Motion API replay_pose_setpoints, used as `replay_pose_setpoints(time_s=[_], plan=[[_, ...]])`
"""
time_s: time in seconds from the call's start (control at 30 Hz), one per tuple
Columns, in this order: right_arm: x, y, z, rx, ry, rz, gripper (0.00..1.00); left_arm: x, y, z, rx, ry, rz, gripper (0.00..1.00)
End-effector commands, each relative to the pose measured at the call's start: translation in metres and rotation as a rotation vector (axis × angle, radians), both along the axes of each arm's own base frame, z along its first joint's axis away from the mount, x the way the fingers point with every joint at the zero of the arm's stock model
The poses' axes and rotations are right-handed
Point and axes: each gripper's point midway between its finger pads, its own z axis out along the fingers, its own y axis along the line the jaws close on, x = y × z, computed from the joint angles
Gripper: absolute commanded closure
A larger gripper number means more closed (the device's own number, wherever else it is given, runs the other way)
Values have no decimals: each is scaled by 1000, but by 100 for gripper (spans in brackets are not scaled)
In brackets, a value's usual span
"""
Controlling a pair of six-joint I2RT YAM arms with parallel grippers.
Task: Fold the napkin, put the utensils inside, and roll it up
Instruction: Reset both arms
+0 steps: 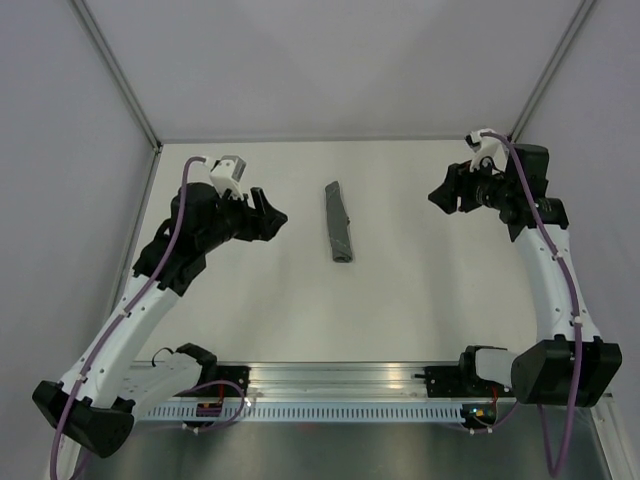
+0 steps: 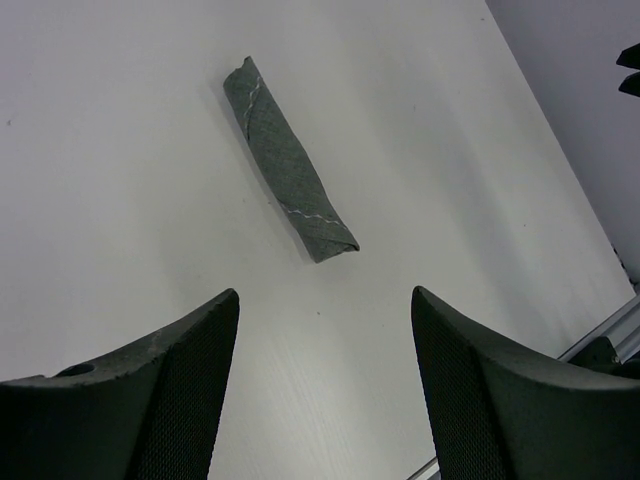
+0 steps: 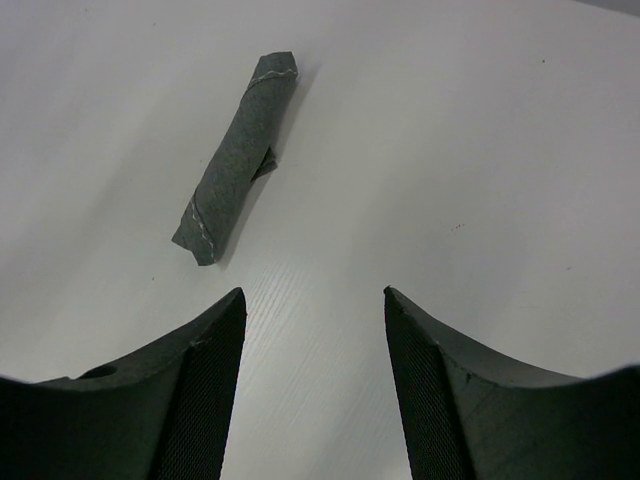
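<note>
Here, at the near edge, a metal rail (image 1: 340,385) carries both arm bases. Beyond it stretches the table (image 1: 400,300), matt white, smooth and faintly grained in the wrist views.

Around mid-table lies the napkin (image 1: 338,224), touching neither arm. It is a dark charcoal-grey woven cloth, rolled into a slim, soft cylinder, with a pale stitched line crossing it near each end. Its long axis runs near-to-far, and the near end leans slightly toward the right arm's side. No utensils show outside the roll, and whether any lie within cannot be told.

The left gripper (image 1: 272,208) hangs beside the middle of the roll. Its jaws stand apart with nothing between them. Its black fingers (image 2: 180,400) are broad and tapered, with a fine mesh texture on their inner faces.

The right gripper (image 1: 440,195) hangs level with the roll's far half, its jaws likewise apart and empty.

Each gripper faces inward, so the napkin lies toward the table's centre from either one and broadside to its reach. In the top view the left gripper is the nearer.

By this layout the rolling appears done. Any further grasp would most likely close across the roll's short width.

Pale grey walls (image 1: 330,60) close the scene.
</note>
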Motion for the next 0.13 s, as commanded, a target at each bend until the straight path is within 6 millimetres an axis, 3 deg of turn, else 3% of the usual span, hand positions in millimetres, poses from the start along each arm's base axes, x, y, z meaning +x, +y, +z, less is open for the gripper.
replay_pose_setpoints(time_s=[0.0, 0.1], plan=[[-4, -5, 0, -19, -16, -25, 37, -5, 3, -1, 28, -15, -22, 25], [-4, -5, 4, -14, -38, -40, 36, -5, 3, -3, 30, -13, -25, 25]])
